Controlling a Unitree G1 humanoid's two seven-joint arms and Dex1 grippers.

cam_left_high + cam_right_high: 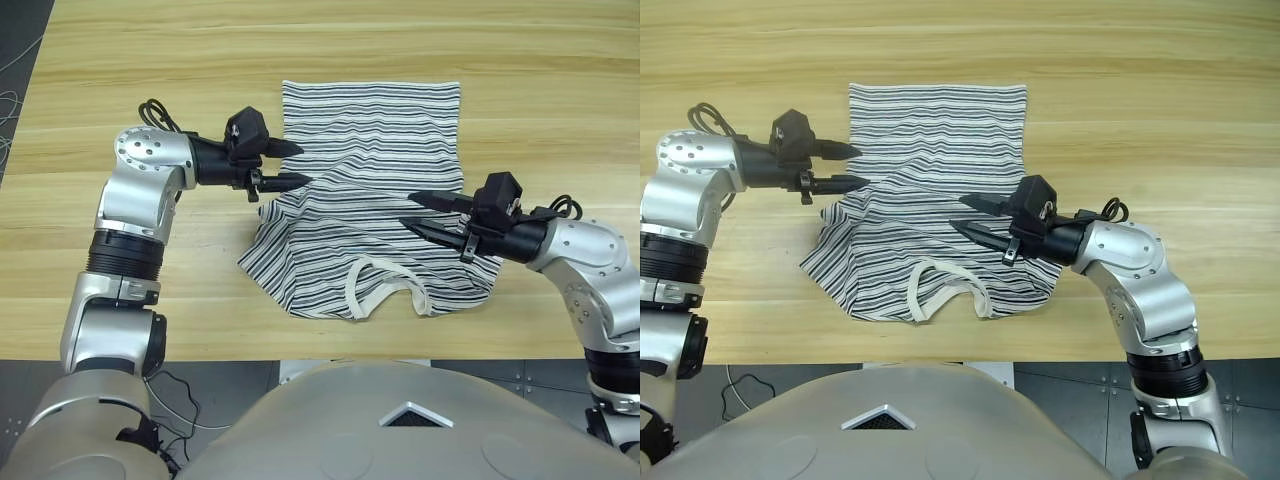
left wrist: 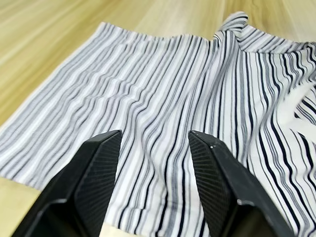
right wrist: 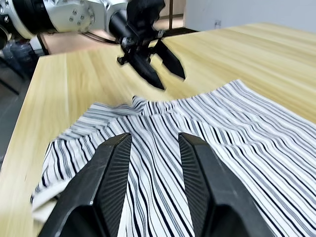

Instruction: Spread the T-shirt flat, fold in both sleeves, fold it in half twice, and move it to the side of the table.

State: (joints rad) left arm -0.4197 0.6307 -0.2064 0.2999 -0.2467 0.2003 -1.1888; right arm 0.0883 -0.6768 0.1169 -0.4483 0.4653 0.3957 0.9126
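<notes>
On the left, over the table [image 1: 150,60]: left hand [image 1: 303,164], fingers part open, pinching nothing. Hangs just above the left edge of the T-shirt [image 1: 370,130], tips pointing right, toward the cloth. Seen from the right wrist as raised clear of the fabric, not touching it.

In the middle of the table, closer to the near edge than the far: T-shirt, striped black, grey and white. Lies with the straight hem toward the far edge and the white collar [image 1: 385,285] toward the near edge. Flat and smooth in the far half; rumpled and creased in the near half, with a flap of cloth spreading out toward the near left.

On the right: right hand [image 1: 408,210], fingers likewise apart and holding nothing. Hovers over the right half of the shirt, near the creased part, tips pointing left, toward the other hand. Cannot tell whether the lower tip brushes the cloth.
</notes>
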